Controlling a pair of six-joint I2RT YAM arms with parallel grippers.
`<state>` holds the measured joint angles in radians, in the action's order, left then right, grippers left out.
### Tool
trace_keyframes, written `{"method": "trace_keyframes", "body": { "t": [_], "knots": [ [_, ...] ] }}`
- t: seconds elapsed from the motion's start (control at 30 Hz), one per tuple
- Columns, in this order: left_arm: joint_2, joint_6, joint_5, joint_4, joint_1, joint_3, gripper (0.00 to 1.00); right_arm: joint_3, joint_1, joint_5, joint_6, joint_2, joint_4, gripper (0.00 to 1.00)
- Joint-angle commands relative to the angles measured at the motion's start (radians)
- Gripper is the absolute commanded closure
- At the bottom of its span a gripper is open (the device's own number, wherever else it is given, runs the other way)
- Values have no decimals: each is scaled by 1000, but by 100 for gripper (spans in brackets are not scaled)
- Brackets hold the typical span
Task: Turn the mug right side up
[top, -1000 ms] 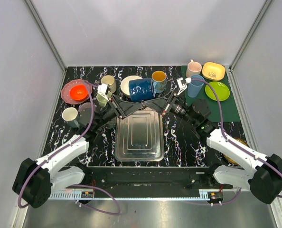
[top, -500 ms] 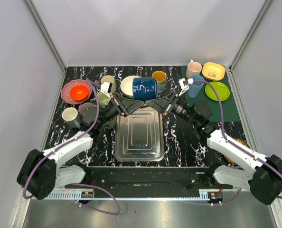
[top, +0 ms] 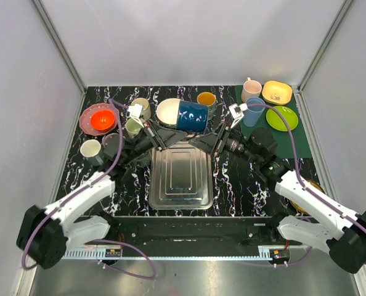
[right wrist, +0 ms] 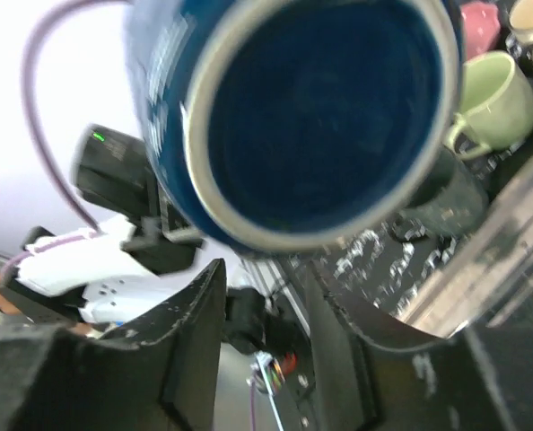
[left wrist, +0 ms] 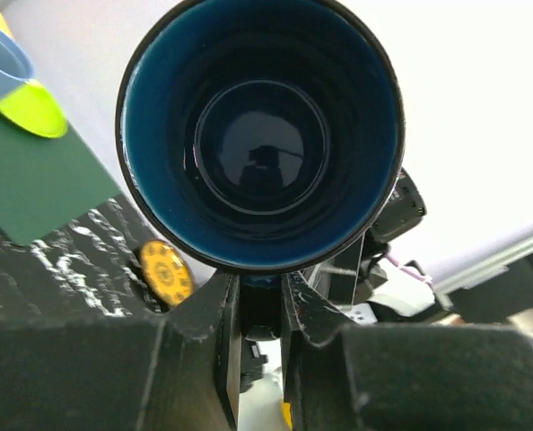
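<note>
The mug (left wrist: 257, 135) lies horizontal, mouth toward my left end effector (left wrist: 259, 292), clamped by its handle; my right end effector (right wrist: 262, 274), parted and empty, faces its base.

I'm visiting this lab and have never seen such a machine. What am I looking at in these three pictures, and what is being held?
Two robot arms are bolted at a table's near edge. The overhead picture looks down on both; the other two come from a camera on each wrist. On the dark marbled table lie a metal tray, cups, plates and bowls. The left gripper pinches the handle of a blue mug, holding it sideways in the air; its camera looks into the mouth. The right gripper, jaws apart, faces the mug's base without gripping it.
</note>
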<state>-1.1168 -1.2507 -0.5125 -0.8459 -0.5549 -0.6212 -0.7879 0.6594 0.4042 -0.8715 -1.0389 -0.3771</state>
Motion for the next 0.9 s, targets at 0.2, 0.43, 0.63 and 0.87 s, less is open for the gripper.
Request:
{"method": "trace_keyframes", "body": {
  "t": [0.2,0.43,0.63,0.87],
  "knots": [
    [337,522,297,718,4,-179,100,-128,26,-83,255,62,435,43],
    [335,761,553,1143,-7,-317,100,-215,26,-526,371,73,797,42],
    [106,784,623,1122,-127,-402,100,-247,25,-715,397,117,931,42],
    [-295,852,703,1079,-263,-653,100,-278,28,-805,414,223,1055,42]
  ]
}}
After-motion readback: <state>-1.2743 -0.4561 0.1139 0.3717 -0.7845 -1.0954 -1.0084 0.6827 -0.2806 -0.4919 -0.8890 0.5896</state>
